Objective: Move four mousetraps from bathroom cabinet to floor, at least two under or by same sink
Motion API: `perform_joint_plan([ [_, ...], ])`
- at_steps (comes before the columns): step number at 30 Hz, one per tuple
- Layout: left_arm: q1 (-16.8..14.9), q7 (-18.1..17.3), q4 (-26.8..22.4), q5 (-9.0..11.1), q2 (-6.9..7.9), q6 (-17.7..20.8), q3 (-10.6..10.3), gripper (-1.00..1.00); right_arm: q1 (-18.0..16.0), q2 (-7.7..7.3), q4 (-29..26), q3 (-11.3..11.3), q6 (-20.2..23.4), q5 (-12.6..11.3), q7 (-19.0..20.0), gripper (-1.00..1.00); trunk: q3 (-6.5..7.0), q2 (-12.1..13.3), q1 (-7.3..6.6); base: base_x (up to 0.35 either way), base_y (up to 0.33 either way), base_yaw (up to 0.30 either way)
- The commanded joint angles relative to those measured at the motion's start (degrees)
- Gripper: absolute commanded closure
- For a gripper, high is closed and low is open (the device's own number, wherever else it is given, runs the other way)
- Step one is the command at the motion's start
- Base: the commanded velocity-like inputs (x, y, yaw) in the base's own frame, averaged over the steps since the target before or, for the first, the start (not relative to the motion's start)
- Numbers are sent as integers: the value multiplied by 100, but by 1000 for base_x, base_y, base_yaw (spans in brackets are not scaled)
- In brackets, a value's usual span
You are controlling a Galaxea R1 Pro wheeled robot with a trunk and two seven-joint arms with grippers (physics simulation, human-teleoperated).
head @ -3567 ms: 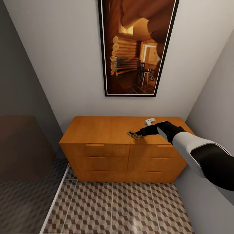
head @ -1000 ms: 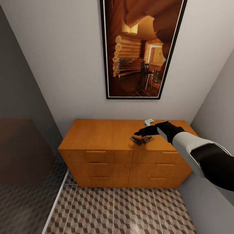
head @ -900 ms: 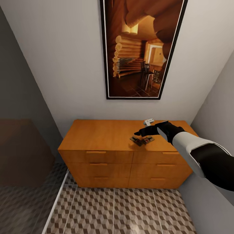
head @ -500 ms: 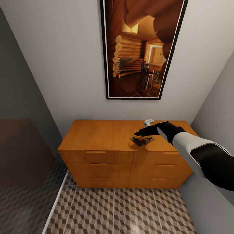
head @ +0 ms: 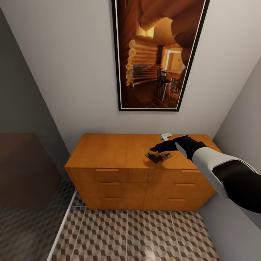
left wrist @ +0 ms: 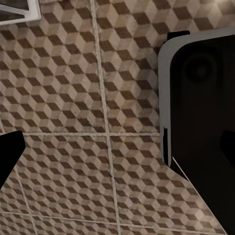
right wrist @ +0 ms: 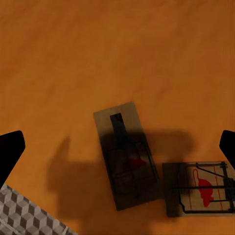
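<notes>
The step in hand is the pick-up from the cabinet [head: 123, 150]: the right gripper [head: 156, 148] hovers above its flat top, over 2 mousetraps [right wrist: 128, 154] lying there side by side. In the right wrist view the nearer trap sits between the 2 fingertips, which stand wide apart at either edge of the picture, holding nothing and clear of the wood; the second trap [right wrist: 200, 189] lies just beside it, at right angles, its red mark plain. The small white object [head: 166, 136] by the gripper is part of the right arm. Only 2 traps can be made out here.

The left gripper [left wrist: 117, 147] hangs low over the bathroom floor [head: 130, 232], its fingertips also spread and empty.

Next, I judge, the right arm must drop straight down until the fingers straddle the nearer board across its narrow width, then close. The boards are thin and flat, so the fingertips need to reach almost to the cabinet surface, and the neighbouring trap could get nudged
</notes>
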Motion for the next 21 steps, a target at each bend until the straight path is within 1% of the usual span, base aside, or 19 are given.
perform_joint_plan([
  [1, -7, 2, 16, 38, -4, -30, -47, -100, -3, -7, -10, 45, 44, -59, 10, -100, -11, -11, 3, 0, 0, 0],
  [21, -7, 2, 18, 38, -4, -30, -49, -100, -3, -10, 82, 45, 65, -58, 8, -100, -11, -11, 3, 0, 0, 0],
])
